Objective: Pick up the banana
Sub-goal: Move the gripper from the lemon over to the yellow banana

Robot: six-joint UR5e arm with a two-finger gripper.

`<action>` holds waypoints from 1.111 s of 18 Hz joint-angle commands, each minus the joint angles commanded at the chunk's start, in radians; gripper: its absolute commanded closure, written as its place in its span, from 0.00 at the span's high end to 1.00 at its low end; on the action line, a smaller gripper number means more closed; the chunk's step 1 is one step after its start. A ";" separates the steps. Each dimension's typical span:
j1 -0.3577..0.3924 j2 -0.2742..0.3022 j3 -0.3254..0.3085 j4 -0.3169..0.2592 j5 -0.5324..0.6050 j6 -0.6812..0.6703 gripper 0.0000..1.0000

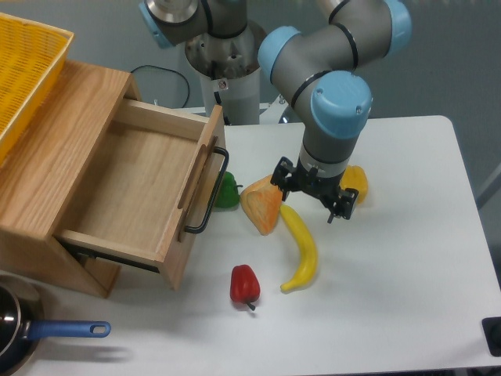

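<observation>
The banana point(302, 249) is a long, curved, glossy yellow piece lying on the white table, its upper end near the orange wedge and its lower end pointing toward the front. My gripper point(311, 197) hangs well above the banana's upper end, fingers spread and pointing down, open with nothing between them. One finger is on the side of the orange wedge point(263, 204); the other is on the side of the yellow bell pepper point(354, 182).
A wooden box with an open drawer point(137, 188) fills the left side, a green pepper point(227, 192) beside its black handle. A red pepper point(244, 285) lies near the front. A yellow basket point(23, 70) tops the box; a blue-handled pan point(47, 332) sits front left.
</observation>
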 joint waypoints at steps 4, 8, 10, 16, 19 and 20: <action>-0.005 -0.017 0.002 0.051 0.002 -0.039 1.00; -0.003 -0.048 0.003 0.057 0.003 -0.049 1.00; 0.000 -0.061 0.003 0.057 0.003 -0.049 1.00; 0.006 -0.097 0.009 0.058 0.003 -0.075 1.00; 0.006 -0.127 0.017 0.067 0.006 -0.069 1.00; 0.006 -0.136 0.015 0.084 0.008 -0.069 1.00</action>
